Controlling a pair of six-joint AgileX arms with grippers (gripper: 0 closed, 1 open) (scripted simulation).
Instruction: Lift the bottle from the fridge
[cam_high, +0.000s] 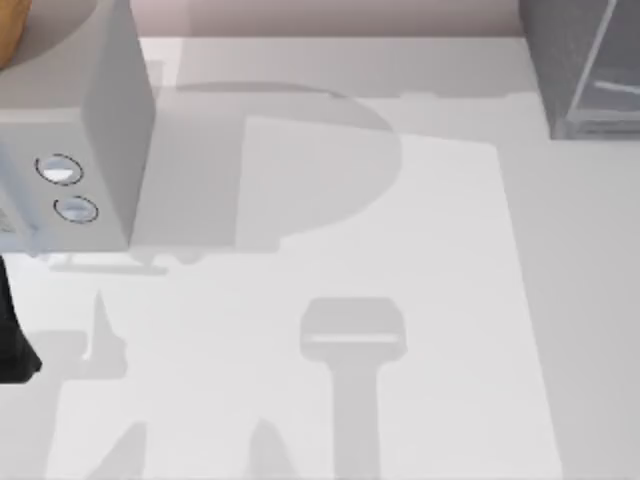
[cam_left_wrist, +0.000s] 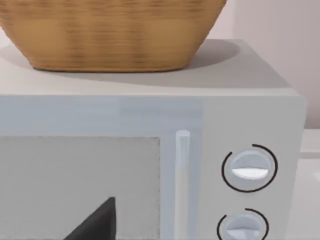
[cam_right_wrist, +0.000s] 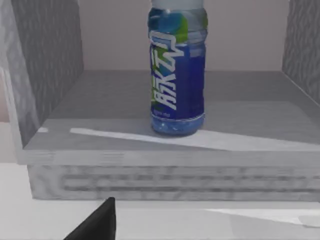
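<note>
While the bottle (cam_right_wrist: 176, 70) stands upright in the fridge (cam_right_wrist: 47, 65), we wait.
It is straight ahead of our right claw (cam_right_wrist: 97, 222); we cannot tell how open.

A light grey box with two round dials (cam_high: 75, 150) stands at the far left of the white surface (cam_high: 400, 330), its front turned toward the near edge. The two dials (cam_high: 60, 170) sit one above the other at the right end of that front. In the left wrist view the box's front carries a pale window panel (cam_left_wrist: 80, 185) and a slim vertical handle (cam_left_wrist: 182, 180) just beside the dials. A woven tan basket (cam_left_wrist: 112, 32) rests on the box's flat top.
</note>
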